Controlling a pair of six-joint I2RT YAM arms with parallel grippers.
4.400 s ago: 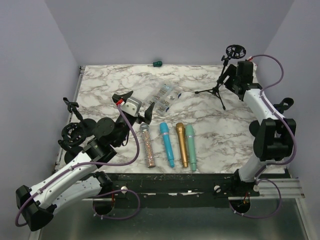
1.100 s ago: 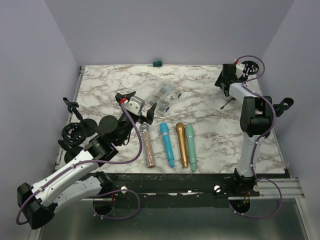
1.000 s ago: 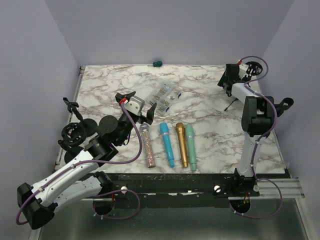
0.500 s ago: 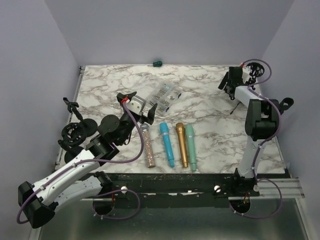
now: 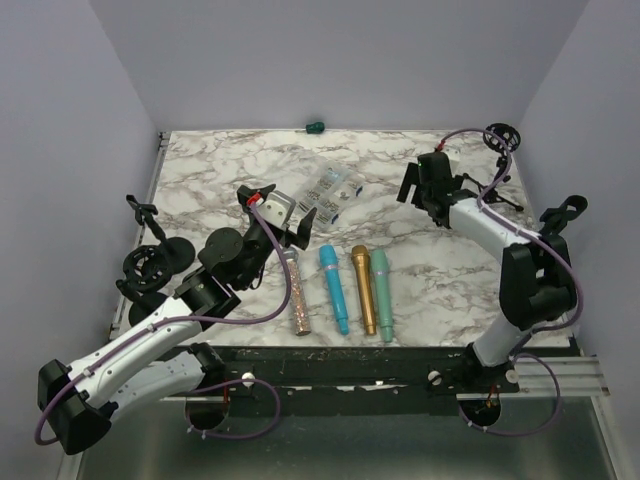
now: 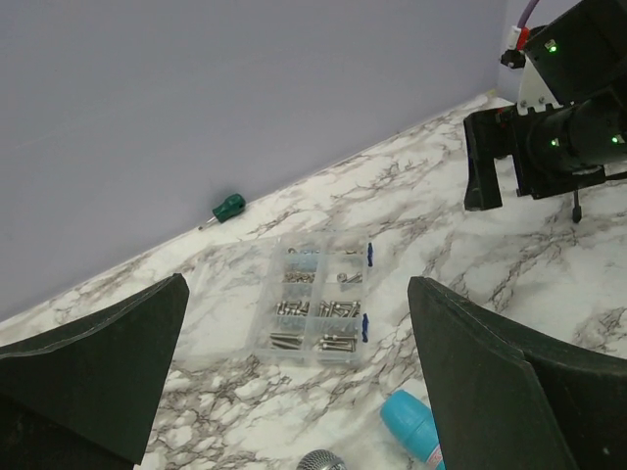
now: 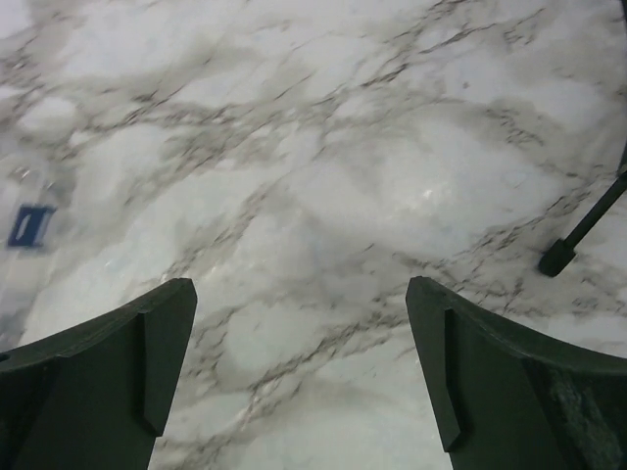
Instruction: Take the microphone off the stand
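Several microphones lie side by side near the front edge: a glitter one (image 5: 297, 295), a blue one (image 5: 334, 288), a gold one (image 5: 363, 288) and a green one (image 5: 382, 293). A black tripod stand (image 5: 500, 140) is at the far right corner, and its ring mount looks empty. One stand foot (image 7: 558, 257) shows in the right wrist view. My right gripper (image 5: 425, 192) (image 7: 299, 289) hangs open over bare marble, left of the stand. Open too, my left gripper (image 5: 275, 222) (image 6: 297, 294) hovers just behind the blue microphone (image 6: 416, 426) and glitter microphone (image 6: 323, 460), holding nothing.
A clear screw box (image 5: 328, 192) (image 6: 318, 308) lies mid-table. A green screwdriver (image 5: 314, 126) (image 6: 227, 207) rests by the back wall. A second black stand (image 5: 150, 262) sits at the left edge beside my left arm. The right gripper's body (image 6: 534, 137) shows in the left wrist view.
My right arm has swung away from the stand at the far right corner, leftward and nearer, with its jaws widening. The left arm has barely shifted.
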